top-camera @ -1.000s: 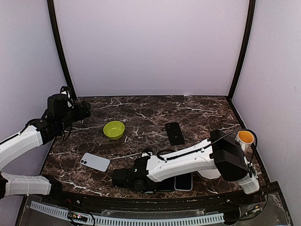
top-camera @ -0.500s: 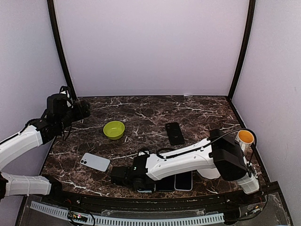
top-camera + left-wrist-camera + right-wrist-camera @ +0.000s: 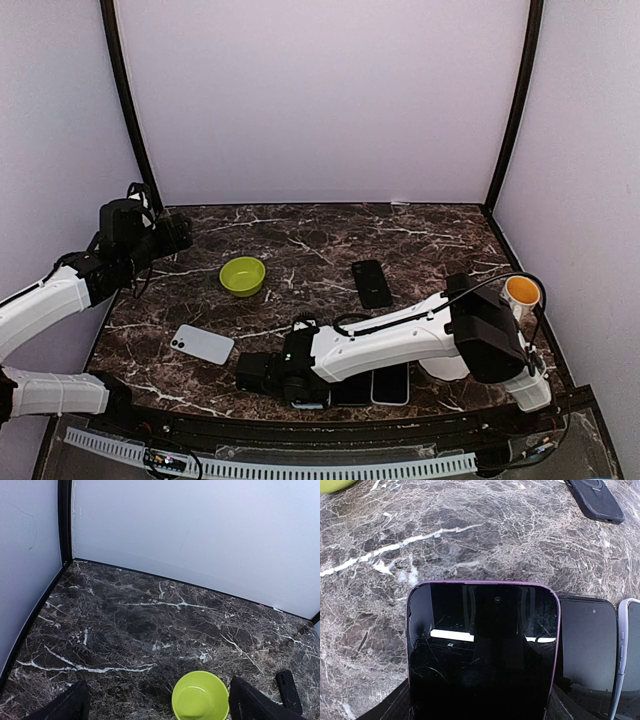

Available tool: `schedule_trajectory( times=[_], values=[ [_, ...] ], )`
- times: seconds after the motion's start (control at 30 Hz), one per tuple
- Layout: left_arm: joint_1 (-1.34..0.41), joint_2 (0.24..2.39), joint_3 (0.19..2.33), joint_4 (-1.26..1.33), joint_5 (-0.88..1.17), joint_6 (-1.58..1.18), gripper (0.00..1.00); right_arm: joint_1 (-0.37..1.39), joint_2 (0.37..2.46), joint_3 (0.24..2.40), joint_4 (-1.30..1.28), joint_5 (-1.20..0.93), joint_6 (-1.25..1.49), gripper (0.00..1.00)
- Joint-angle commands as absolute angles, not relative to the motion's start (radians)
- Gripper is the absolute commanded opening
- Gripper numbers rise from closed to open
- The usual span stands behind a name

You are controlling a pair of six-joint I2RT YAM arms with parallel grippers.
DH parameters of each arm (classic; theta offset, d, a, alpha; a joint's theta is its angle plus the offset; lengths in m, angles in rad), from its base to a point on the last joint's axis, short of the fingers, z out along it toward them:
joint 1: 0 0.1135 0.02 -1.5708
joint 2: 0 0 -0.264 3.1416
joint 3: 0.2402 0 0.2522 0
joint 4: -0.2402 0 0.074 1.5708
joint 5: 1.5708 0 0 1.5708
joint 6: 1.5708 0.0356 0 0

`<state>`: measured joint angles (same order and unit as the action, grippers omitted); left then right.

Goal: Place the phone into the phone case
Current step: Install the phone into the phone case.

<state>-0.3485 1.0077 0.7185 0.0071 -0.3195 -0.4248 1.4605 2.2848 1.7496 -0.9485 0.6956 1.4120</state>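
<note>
A dark-screened phone [image 3: 482, 650] with a purple rim fills the right wrist view, lying flat just over the marble near the table's front edge. My right gripper [image 3: 480, 705] is around its near end, one finger at each side. From above, the right gripper [image 3: 290, 385] and arm hide almost all of that phone. The black phone case [image 3: 372, 283] lies apart at centre right, and shows as the same case [image 3: 596, 498] far right in the right wrist view. My left gripper [image 3: 175, 235] hovers open at the back left, with nothing between its fingers [image 3: 252, 705].
Two more phones [image 3: 392, 385] lie side by side right of the one in my right gripper, at the front edge. A pale phone-shaped slab [image 3: 203, 343] lies at the front left. A green bowl [image 3: 243, 276] stands mid-table, and an orange-lined cup [image 3: 521, 291] at the far right.
My right gripper has edged slightly left with the phone in it. The left arm has not moved.
</note>
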Motion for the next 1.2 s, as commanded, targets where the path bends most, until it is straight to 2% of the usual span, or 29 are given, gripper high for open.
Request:
schedule_trajectory(
  times=[0.0,0.2,0.5,0.63,0.73,0.83,0.97,1.07,1.17],
  values=[
    [-0.339,1.003,0.704,0.029,-0.309,-0.423,0.99,1.457,2.261,1.755,-0.948,0.695,1.403,0.81],
    [-0.339,1.002,0.703,0.031,-0.306,-0.422,0.99,1.458,2.254,1.757,-0.952,0.693,1.399,0.87],
    [-0.339,1.003,0.703,0.032,-0.304,-0.417,0.99,1.459,2.195,1.778,-0.963,0.706,1.313,0.85],
    [-0.339,1.003,0.704,0.035,-0.299,-0.415,0.99,1.457,2.084,1.675,-0.843,0.632,1.209,0.86],
    [-0.339,1.003,0.704,0.037,-0.289,-0.412,0.99,1.457,2.016,1.564,-0.792,0.591,1.227,0.85],
    [-0.338,1.002,0.704,0.038,-0.284,-0.409,0.99,1.450,1.974,1.475,-0.731,0.562,1.235,0.77],
    [-0.338,1.000,0.701,0.038,-0.283,-0.408,0.98,1.430,1.964,1.423,-0.658,0.521,1.202,0.57],
    [-0.338,1.000,0.700,0.039,-0.284,-0.407,0.96,1.426,1.966,1.399,-0.614,0.493,1.183,0.46],
    [-0.338,1.001,0.700,0.042,-0.279,-0.407,0.96,1.425,1.976,1.371,-0.586,0.457,1.185,0.41]
  ],
)
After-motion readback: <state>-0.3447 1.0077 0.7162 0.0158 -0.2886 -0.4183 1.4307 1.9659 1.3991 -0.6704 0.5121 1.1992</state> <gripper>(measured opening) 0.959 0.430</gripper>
